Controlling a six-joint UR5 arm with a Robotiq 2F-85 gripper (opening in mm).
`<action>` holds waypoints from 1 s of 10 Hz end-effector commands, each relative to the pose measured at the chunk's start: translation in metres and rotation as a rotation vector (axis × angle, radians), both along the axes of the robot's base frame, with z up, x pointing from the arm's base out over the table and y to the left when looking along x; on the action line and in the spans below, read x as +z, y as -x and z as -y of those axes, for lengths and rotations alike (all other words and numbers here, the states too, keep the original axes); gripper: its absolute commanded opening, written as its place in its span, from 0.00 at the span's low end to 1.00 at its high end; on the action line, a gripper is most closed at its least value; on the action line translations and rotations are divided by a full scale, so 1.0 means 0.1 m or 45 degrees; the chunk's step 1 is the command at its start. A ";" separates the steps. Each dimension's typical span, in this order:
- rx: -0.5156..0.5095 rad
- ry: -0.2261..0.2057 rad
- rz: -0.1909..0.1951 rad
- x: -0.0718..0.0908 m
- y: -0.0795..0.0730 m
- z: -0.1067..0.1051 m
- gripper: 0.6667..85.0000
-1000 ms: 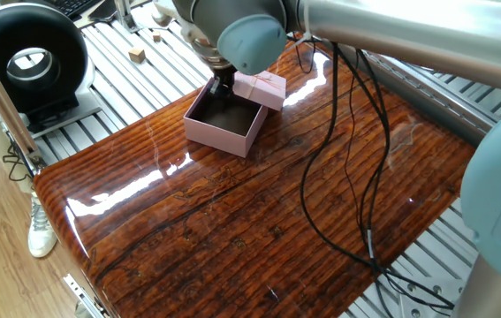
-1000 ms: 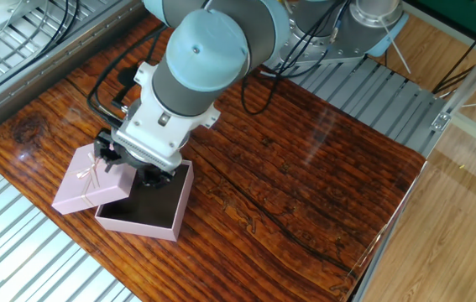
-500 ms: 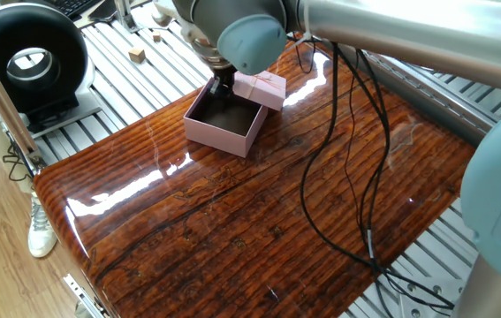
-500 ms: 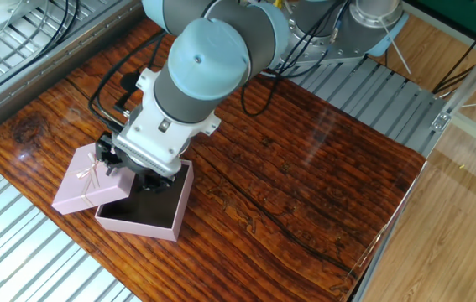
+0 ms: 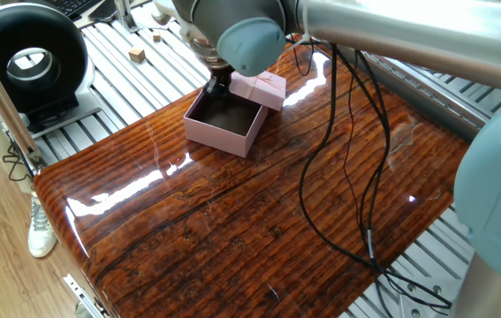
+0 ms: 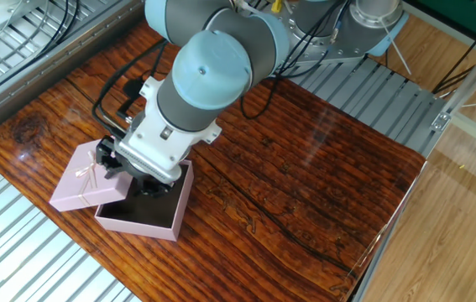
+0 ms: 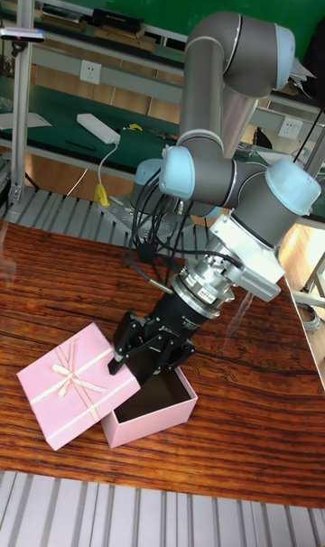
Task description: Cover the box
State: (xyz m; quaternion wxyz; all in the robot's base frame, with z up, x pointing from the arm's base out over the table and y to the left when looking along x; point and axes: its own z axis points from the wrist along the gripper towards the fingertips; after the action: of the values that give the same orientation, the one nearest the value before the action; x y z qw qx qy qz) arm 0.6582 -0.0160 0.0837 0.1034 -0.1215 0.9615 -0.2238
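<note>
The box (image 6: 139, 226) is a pale pink square base with a dark inside, open on the wooden table; it also shows in both fixed views (image 5: 221, 137) and the tall view (image 7: 152, 421). The pink lid (image 6: 82, 183) with a ribbon bow sits tilted, one corner over the box's rim (image 7: 68, 384) (image 5: 263, 88). My gripper (image 7: 135, 359) is down at the lid's edge beside the box, its black fingers closed on that edge (image 6: 118, 165) (image 5: 219, 90). The arm hides part of the box's inside.
Black cables (image 5: 338, 177) trail across the wooden table (image 6: 305, 168). A black ring-shaped device (image 5: 25, 57) and a small wooden block (image 5: 137, 55) sit on the slatted metal surface beyond the table's edge.
The gripper and the lid have barely moved. The box has stayed put.
</note>
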 end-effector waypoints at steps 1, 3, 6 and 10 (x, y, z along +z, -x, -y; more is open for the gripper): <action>-0.016 0.019 0.003 0.00 -0.02 0.07 0.62; -0.025 0.041 -0.008 0.01 0.00 0.12 0.60; -0.040 0.077 -0.019 0.05 0.02 0.19 0.52; -0.063 0.091 -0.029 0.09 0.05 0.23 0.46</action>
State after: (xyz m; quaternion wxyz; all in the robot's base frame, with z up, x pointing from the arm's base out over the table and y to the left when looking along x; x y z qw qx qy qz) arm 0.6563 -0.0366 0.0905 0.0876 -0.1125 0.9552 -0.2593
